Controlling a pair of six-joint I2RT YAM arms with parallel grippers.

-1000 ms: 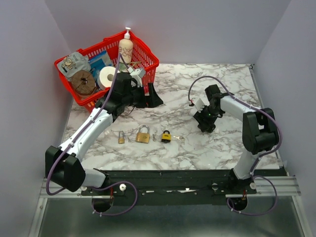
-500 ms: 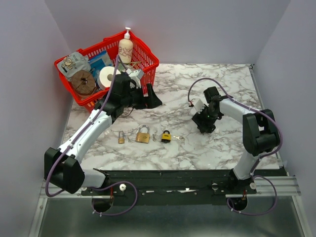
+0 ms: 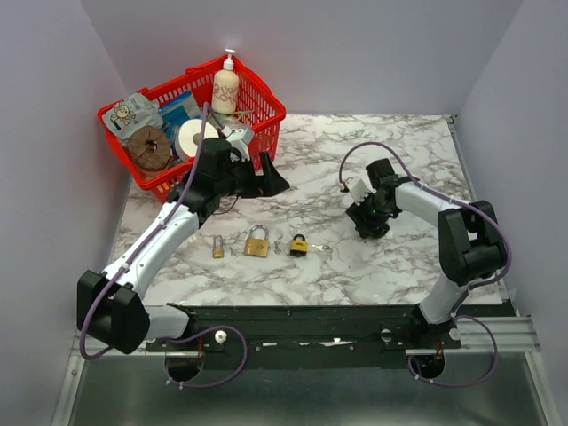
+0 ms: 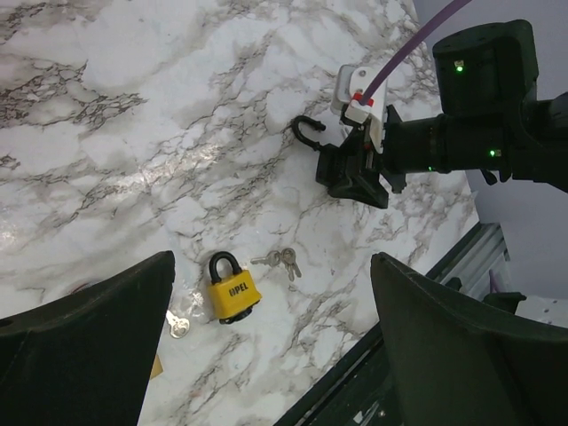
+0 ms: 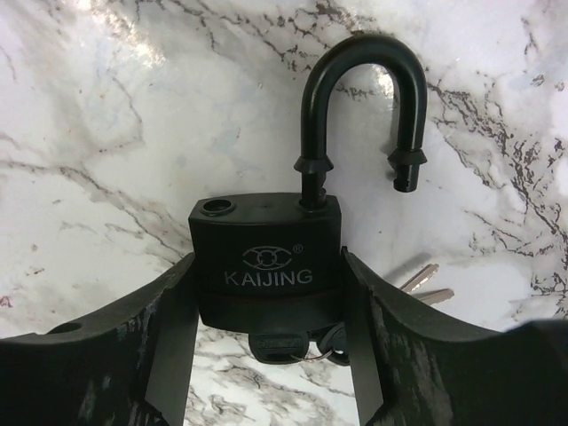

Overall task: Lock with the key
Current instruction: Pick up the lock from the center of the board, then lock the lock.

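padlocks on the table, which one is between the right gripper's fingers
The black KAIJING padlock, its shackle swung open. The small brass padlock, large brass padlock and yellow padlock lie in a row away from it.

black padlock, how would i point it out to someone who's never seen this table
On the marble table, look right of centre, where the right tool grips a black padlock lying flat. Unlike the row of brass and yellow padlocks near the front edge, it is all black, with its shackle swung open.
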